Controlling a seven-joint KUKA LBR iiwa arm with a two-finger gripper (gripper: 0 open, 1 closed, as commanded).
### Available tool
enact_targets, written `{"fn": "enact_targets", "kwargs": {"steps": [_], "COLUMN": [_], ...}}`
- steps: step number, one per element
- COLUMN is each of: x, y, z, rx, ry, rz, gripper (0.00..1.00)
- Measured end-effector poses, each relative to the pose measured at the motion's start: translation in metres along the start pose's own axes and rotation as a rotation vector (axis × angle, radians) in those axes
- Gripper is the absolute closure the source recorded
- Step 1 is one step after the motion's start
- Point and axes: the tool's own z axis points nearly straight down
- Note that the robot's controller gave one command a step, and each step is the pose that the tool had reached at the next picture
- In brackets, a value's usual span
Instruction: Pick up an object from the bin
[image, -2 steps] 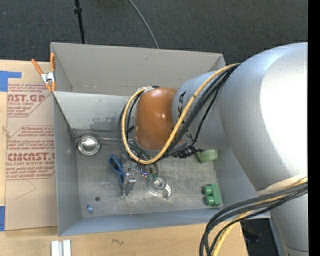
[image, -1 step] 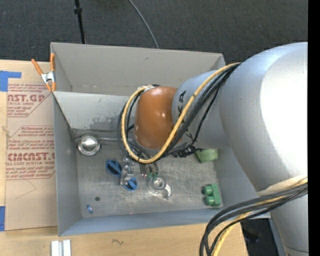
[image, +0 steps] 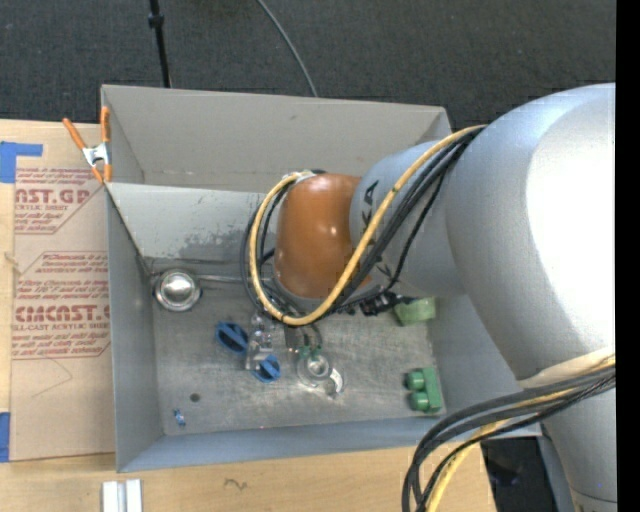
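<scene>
The pincer (image: 270, 345) is set low at the middle of the bin (image: 370, 392), between an upper blue piece (image: 232, 337) and a lower blue piece (image: 266, 371), a clear piece (image: 318, 373) just beside; whether it is clenched cannot be told. One could be nudged aside, or two caught together

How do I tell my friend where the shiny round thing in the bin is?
Find the grey metal bin and look at its floor's left end, close to the sloping back wall. A small silver dome sits there alone, left of the blue pieces. It is the leftmost round, mirror-shiny thing; green blocks lie far right.
</scene>
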Motion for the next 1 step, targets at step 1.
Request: {"fn": "enact_targets", "kwargs": {"steps": [1], "x": [0.0036], "y": [0.0057], "z": [-0.1286], "rx": [-0.001], "ry": [-0.005], "rz": [0.046], "gripper": [1.0]}}
